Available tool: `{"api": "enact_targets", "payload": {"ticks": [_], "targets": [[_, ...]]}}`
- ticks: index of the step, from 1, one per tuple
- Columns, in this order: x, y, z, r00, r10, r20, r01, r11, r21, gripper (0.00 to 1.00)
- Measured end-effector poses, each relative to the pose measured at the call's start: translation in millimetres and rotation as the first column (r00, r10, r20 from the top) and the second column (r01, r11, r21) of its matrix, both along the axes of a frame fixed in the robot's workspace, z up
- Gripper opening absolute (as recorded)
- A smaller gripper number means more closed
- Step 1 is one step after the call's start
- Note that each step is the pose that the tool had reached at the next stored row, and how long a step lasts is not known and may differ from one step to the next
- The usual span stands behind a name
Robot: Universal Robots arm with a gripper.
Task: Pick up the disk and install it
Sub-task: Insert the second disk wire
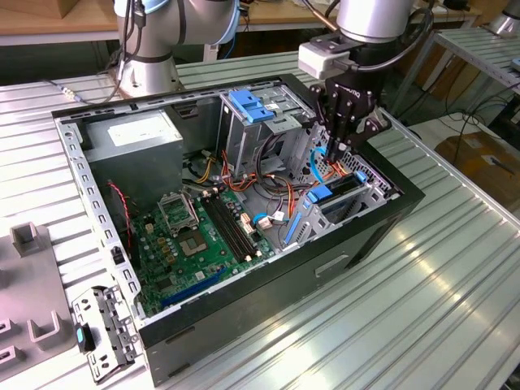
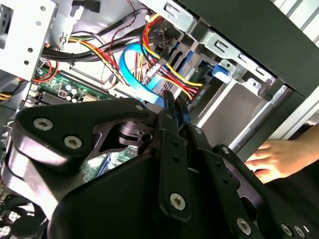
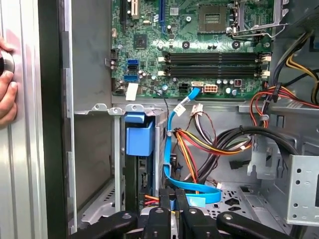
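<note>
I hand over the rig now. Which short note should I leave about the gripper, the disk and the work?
The gripper is shut on the blue cable, above the cables beside the drive bay.
The disk stands on edge in the bay, apart from it.
A hand rests beside the case, outside it.
Done: disk placed in bay.
Left: full seating, cannot tell.

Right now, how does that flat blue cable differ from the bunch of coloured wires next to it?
The blue cable is one wide, flat ribbon of a single colour; the wire bundle is many thin round strands in red, orange, yellow and black. The blue cable runs up to the green circuit board; the wire bundle's far end I cannot trace. The gripper holds the blue cable; the bundle passes close to the gripper.
</note>
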State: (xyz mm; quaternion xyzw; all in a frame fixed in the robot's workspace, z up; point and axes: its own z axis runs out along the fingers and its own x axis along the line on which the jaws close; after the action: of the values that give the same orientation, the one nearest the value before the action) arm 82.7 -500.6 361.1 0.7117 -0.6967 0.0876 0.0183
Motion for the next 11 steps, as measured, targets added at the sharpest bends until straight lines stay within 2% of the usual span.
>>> {"api": "enact_targets", "payload": {"ticks": [3, 5, 9, 11], "targets": [[-2.6, -2.9, 0.0, 1.0, 0.0, 0.0, 0.0, 1.0, -0.0001, 0.16], [-2.8, -7.4, -0.2, 1.0, 0.0, 0.0001, 0.0, 1.0, 0.0001, 0.16], [-2.9, -21.7, -1.5, 1.0, 0.0, 0.0001, 0.0, 1.0, 0.0001, 0.16], [-2.9, -26.3, -2.0, 1.0, 0.0, 0.0001, 0.0, 1.0, 0.0001, 0.16]]}}
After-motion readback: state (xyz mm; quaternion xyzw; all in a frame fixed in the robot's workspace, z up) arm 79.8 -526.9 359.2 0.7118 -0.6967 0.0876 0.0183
